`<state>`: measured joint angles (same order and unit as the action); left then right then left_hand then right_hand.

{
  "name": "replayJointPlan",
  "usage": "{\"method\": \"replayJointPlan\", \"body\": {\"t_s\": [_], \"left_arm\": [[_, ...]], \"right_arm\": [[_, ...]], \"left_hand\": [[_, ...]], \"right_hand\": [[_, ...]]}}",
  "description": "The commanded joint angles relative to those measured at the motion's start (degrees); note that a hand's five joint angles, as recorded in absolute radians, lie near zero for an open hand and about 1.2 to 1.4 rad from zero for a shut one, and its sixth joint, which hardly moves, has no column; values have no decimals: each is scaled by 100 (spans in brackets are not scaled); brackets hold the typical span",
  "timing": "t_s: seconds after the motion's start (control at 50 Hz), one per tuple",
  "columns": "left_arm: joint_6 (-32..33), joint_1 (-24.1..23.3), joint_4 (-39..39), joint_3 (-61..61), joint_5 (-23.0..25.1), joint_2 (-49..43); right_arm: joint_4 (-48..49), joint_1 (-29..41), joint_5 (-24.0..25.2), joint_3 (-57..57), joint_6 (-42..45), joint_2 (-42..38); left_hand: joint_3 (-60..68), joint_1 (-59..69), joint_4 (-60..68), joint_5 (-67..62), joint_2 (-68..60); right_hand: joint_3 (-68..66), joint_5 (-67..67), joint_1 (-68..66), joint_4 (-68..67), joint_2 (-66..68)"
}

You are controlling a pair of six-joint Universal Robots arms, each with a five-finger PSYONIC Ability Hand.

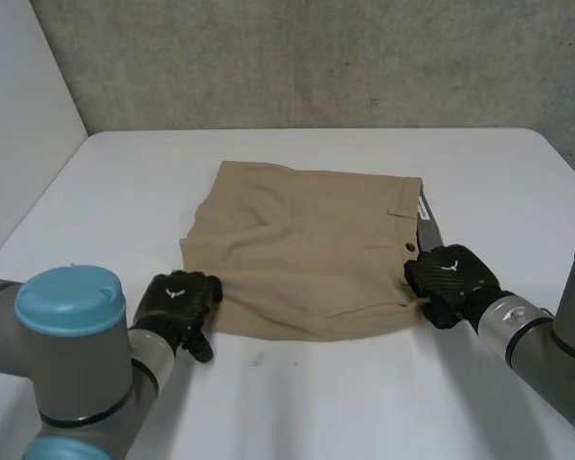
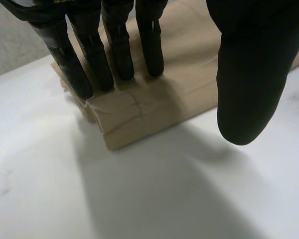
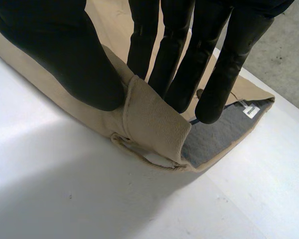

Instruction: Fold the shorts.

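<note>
Tan shorts (image 1: 307, 249) lie spread flat on a white table (image 1: 364, 402). The left hand (image 1: 177, 302) is moving at the shorts' near left corner, its straight fingers (image 2: 117, 50) pressing the cloth and its thumb held clear. The right hand (image 1: 450, 273) pinches the shorts' near right corner, at the waistband, between thumb and fingers

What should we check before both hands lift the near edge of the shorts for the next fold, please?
1. Right hand pinches the waistband corner between thumb and fingers: ok.
2. Left hand grips its near corner: not ok; its fingers lie straight on the cloth, thumb apart.
3. Shorts lie fairly flat on the table: ok.
4. Shorts sit well inside the table's edges: ok.
5. Right pinch holds every layer: cannot tell.
</note>
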<state>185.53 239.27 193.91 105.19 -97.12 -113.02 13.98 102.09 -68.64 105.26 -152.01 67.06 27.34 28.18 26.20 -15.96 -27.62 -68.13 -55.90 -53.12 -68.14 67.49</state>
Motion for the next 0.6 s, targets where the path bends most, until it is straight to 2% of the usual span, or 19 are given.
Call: {"method": "replayJointPlan", "body": {"t_s": [0.02, 0.26, 0.4, 0.48, 0.56, 0.58, 0.6], "left_arm": [[1, 164, 217, -33, 9, 8], [18, 401, 454, -33, 17, -62], [45, 436, 736, -68, 26, -185], [150, 445, 894, -112, 44, -317], [325, 480, 921, -165, 114, -467], [404, 498, 912, -165, 149, -484], [457, 515, 903, -156, 167, -493]], "right_arm": [[0, 4, 0, 12, 31, -9], [0, 4, 0, 12, 40, -53], [9, 4, 0, 12, 40, -53], [9, 4, 0, 12, 40, -53], [17, 4, -18, 3, 40, -62], [9, 4, -27, -6, 40, -62], [9, 4, -36, -6, 40, -53]], "left_hand": [[171, 87, 285, -309, -143], [473, 390, 587, -611, -445], [1179, 1095, 1293, -1317, -1151], [2271, 2187, 2385, -2409, -2243], [4338, 4254, 4452, -4476, -4310], [5256, 5173, 5370, -5394, -5228], [5266, 5182, 5380, -5404, -5238]], "right_hand": [[-1187, -1410, -2688, -1186, 1251], [-1187, -1410, -2688, -1186, 1251], [-1187, -1410, -2688, -1186, 1251], [-1187, -1410, -2688, -1186, 1251], [-1187, -1410, -2688, -1186, 1251], [-1187, -1410, -2688, -1186, 1251], [-1187, -1410, -2688, -1186, 1251]]}}
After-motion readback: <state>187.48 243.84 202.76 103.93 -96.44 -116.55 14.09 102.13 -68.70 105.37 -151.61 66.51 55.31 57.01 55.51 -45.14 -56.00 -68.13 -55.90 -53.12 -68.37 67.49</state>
